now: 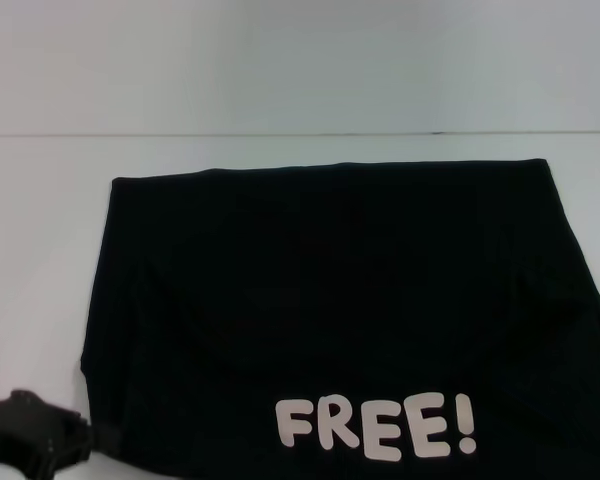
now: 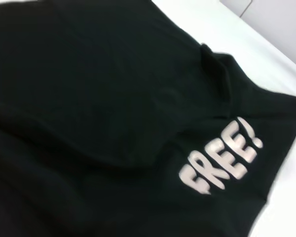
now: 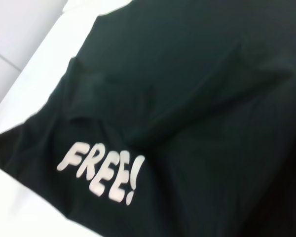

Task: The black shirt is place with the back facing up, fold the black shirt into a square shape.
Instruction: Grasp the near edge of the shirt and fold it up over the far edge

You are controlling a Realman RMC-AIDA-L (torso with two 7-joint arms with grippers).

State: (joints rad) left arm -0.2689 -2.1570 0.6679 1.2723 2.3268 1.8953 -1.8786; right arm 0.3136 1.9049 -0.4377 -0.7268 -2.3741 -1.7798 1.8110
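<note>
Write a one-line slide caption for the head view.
Black shirt being folded on the white table, "FREE!" print facing up near the front edge, left gripper beside its near-left corner.

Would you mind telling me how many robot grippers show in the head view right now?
1. The left gripper sits at the near left corner of the view, beside the black shirt's near left edge on the white table. The right gripper is out of view.

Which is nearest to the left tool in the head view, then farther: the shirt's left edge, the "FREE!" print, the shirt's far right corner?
1. Left edge, beside left tool.
2. "FREE!" print, front right.
3. Far right corner, back right.
</note>
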